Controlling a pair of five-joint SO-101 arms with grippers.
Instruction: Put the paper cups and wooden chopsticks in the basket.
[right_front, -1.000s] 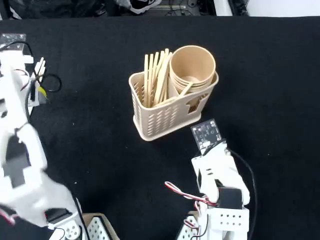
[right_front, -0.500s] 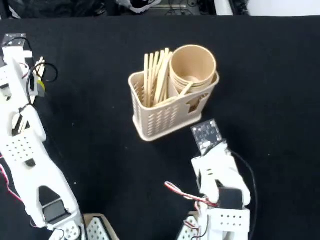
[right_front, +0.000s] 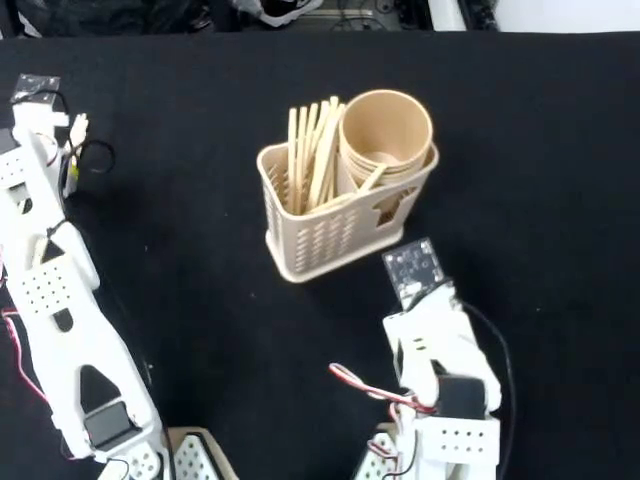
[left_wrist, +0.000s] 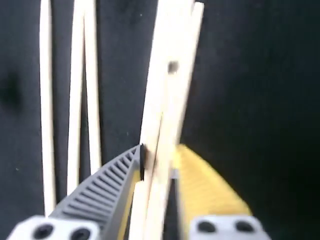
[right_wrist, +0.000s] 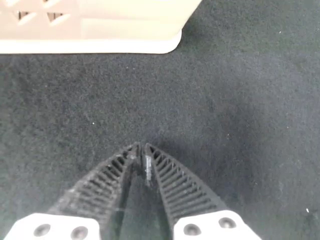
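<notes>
Black cloth tabletop (right_front: 540, 150) | beige slotted plastic basket (right_front: 320, 240) mid-table, holds stacked tan paper cups (right_front: 385, 130) and upright wooden chopsticks (right_front: 310, 150) | left gripper (left_wrist: 157, 165) at far left edge, closing on pale wooden chopstick pair (left_wrist: 170, 75); loose wooden sticks (left_wrist: 46, 100) on cloth beside | right gripper (right_wrist: 142, 152) pinched closed, empty, near basket base

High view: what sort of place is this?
Probably a robotics lab bench: black cloth over the table, the small white left arm and right arm side by side, loose cables along the far edge.
</notes>
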